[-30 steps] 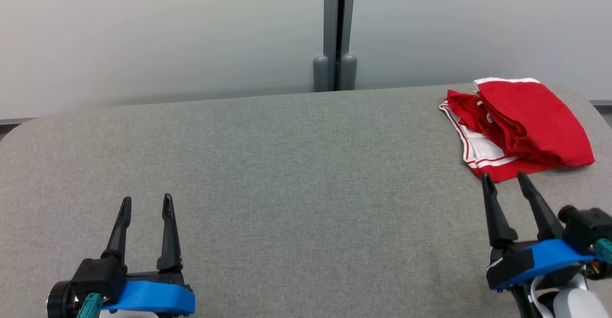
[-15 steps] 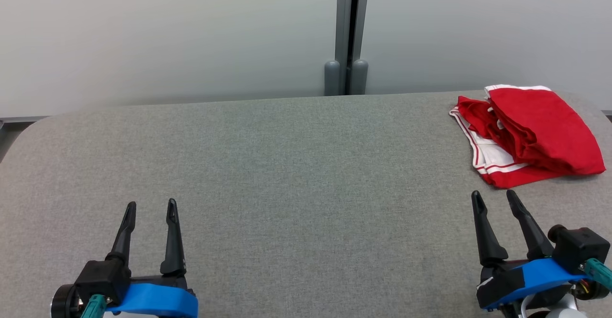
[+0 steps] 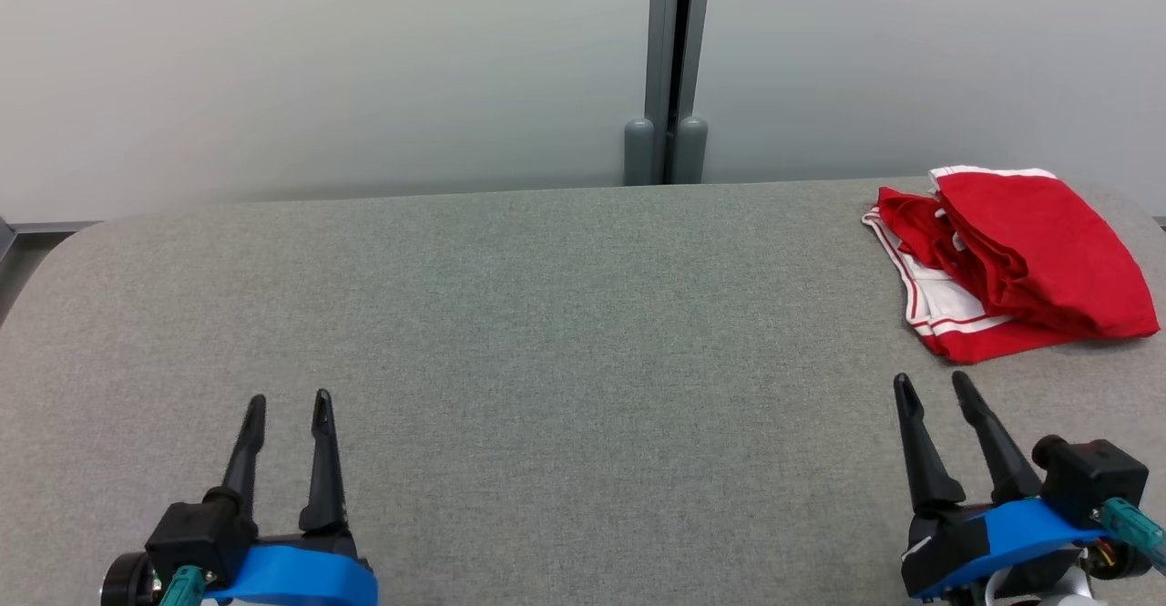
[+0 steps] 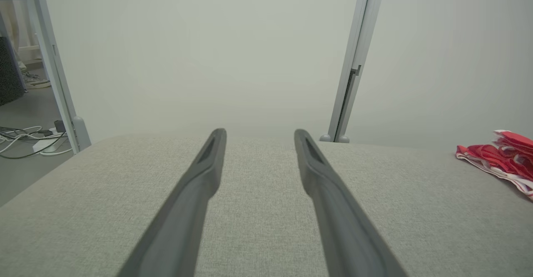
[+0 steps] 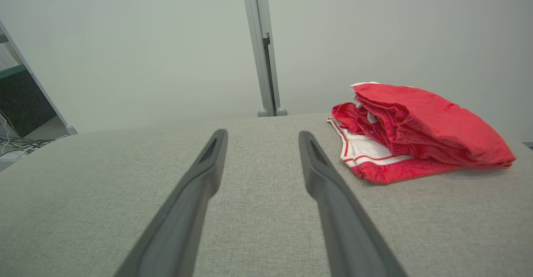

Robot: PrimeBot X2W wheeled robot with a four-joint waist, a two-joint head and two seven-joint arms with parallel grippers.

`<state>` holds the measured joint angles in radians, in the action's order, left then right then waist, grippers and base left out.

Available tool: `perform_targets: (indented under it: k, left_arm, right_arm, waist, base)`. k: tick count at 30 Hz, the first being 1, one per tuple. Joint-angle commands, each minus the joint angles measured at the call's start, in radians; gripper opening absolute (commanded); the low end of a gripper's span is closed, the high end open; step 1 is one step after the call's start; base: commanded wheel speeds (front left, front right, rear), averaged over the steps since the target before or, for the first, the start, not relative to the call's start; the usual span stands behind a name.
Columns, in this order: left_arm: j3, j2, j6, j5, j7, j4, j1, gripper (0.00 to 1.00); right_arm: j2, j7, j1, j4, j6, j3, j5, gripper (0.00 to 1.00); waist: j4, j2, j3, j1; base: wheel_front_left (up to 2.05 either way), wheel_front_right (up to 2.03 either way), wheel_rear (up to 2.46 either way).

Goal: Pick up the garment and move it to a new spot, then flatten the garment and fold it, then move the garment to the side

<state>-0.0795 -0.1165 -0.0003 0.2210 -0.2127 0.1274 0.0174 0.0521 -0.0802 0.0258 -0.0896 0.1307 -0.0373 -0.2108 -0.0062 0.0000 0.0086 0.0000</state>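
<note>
The garment [image 3: 1020, 255] is red with white trim, folded into a small pile at the far right of the grey table [image 3: 565, 314]. It also lies at the right in the right wrist view [image 5: 416, 131] and at the right edge of the left wrist view [image 4: 499, 160]. My right gripper [image 3: 931, 387] stands open just in front of the garment, apart from it, with nothing between its fingers. Open and holding nothing, my left gripper [image 3: 288, 404] hovers at the near left over bare table.
A pale wall with a grey vertical post [image 3: 674, 68] runs behind the table. Cables and a power strip [image 4: 37, 137] lie on the floor beyond the table's left end. The table's corners are rounded.
The head camera has shifted, so the whole scene moved right and down. My right gripper has drawn back from the garment's near edge. The left gripper sits slightly lower in view.
</note>
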Motion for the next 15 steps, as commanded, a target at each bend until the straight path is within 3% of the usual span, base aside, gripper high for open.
perform_targets:
  k: [1, 5, 15]
  left_arm:
    - [0.001, 0.002, -0.001, 0.003, 0.002, 0.009, 0.001, 0.0]
    - [0.002, 0.01, -0.001, 0.013, 0.005, 0.046, 0.018, 0.0]
    - [0.028, 0.017, -0.017, 0.182, 0.047, 0.056, -0.002, 0.0]
  right_arm:
    - [-0.001, 0.0, 0.0, -0.01, 0.0, 0.0, -0.003, 0.0]
    - [-0.002, 0.004, -0.012, -0.048, 0.0, 0.0, -0.016, 0.0]
    - [-0.002, 0.028, 0.001, -0.061, 0.0, -0.011, -0.187, 0.0]
  waist:
    - [0.0, 0.0, 0.0, 0.0]
    - [0.0, 0.0, 0.0, 0.0]
    - [0.001, 0.0, -0.001, 0.0]
  base:
    - [0.0, 0.0, 0.0]
    - [0.0, 0.0, 0.0]
    - [0.0, 0.0, 0.0]
